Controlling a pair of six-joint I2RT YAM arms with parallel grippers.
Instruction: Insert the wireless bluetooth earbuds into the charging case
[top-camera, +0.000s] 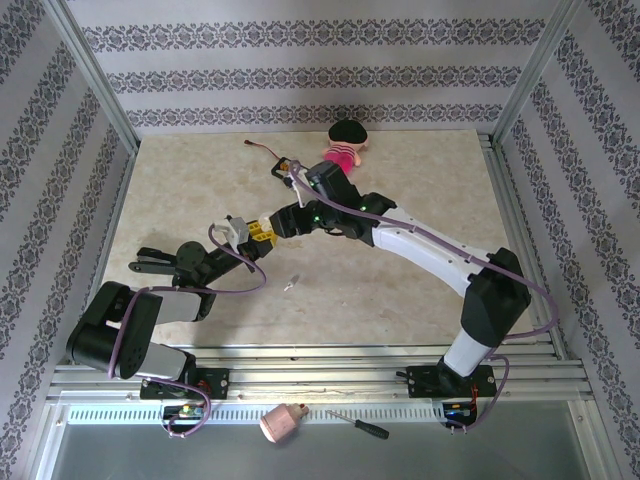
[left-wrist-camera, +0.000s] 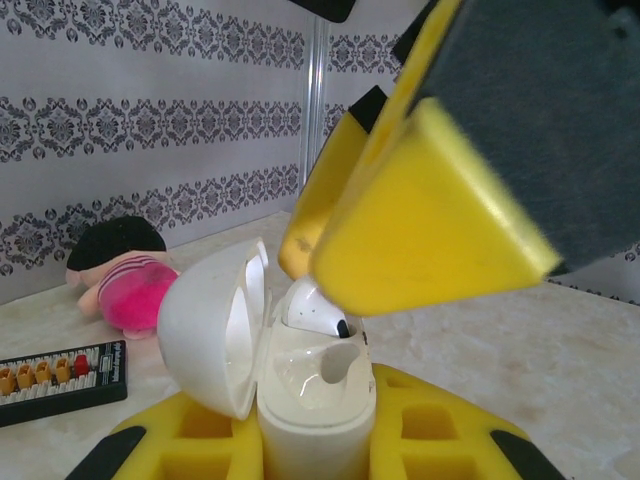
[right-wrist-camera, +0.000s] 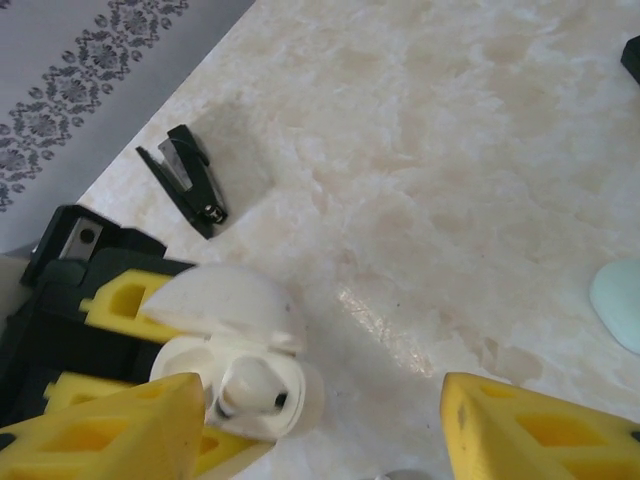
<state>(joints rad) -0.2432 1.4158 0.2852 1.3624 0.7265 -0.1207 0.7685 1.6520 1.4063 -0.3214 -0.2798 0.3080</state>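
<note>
Where the case (left-wrist-camera: 318, 405) gapes, the earbud (left-wrist-camera: 312, 308) sits under the right tool (right-wrist-camera: 320, 392).

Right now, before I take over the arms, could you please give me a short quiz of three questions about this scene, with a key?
1. True or false: the lid of the charging case is closed.
2. Which gripper holds the case? A) the left gripper B) the right gripper C) neither
3. Fill the gap: in the left wrist view, ___ earbud sits in the case, and the slot beside it is empty.

Key: 1 false, the lid stands open. 2 A; the right gripper is open above the case. 3 one.
</note>
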